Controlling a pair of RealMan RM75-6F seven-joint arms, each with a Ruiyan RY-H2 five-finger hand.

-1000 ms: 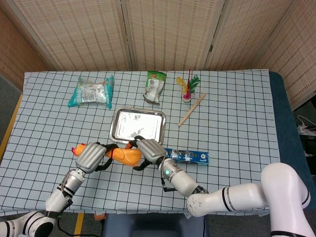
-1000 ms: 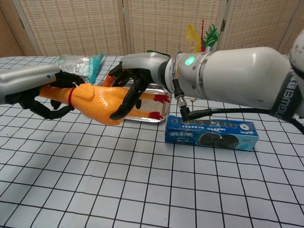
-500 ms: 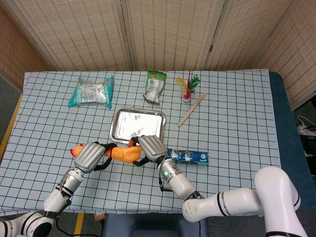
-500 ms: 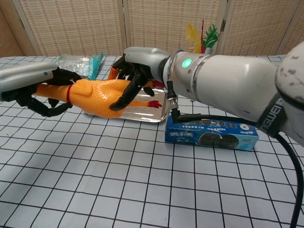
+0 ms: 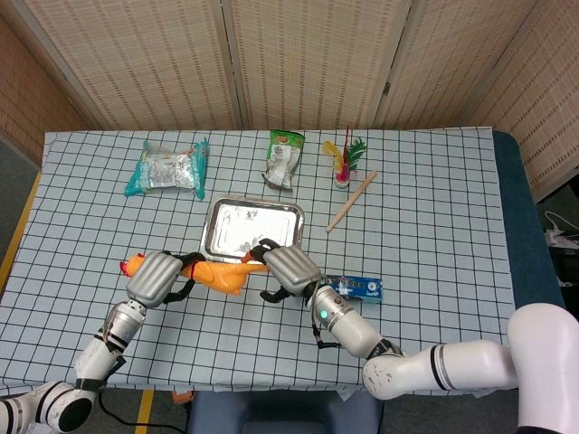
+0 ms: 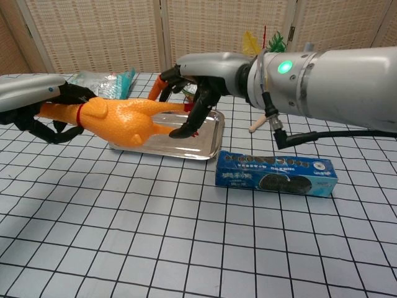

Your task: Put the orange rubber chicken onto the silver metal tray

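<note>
Control of the orange rubber chicken (image 6: 118,119) has shifted in the last second: your right hand (image 6: 197,84), which had its fingers wrapped around the body, has slid toward the tail and legs, and its dark fingers now hang spread over that end, opening to let go of it. Your left hand (image 6: 46,112) keeps its grip on the neck, with the head poking out on its left side. Meanwhile the chicken has moved left and a little farther from you, lifted clear of the checked desk (image 6: 186,236), and its tail end now hangs over the near left edge of the silver metal tray (image 5: 226,217). That puts you partway there, though most of the body is left of the tray. Judging from this, you need to carry it right and farther, then lower it. Mind the blue rectangular box (image 6: 276,174) lying just right of the tray.
</note>
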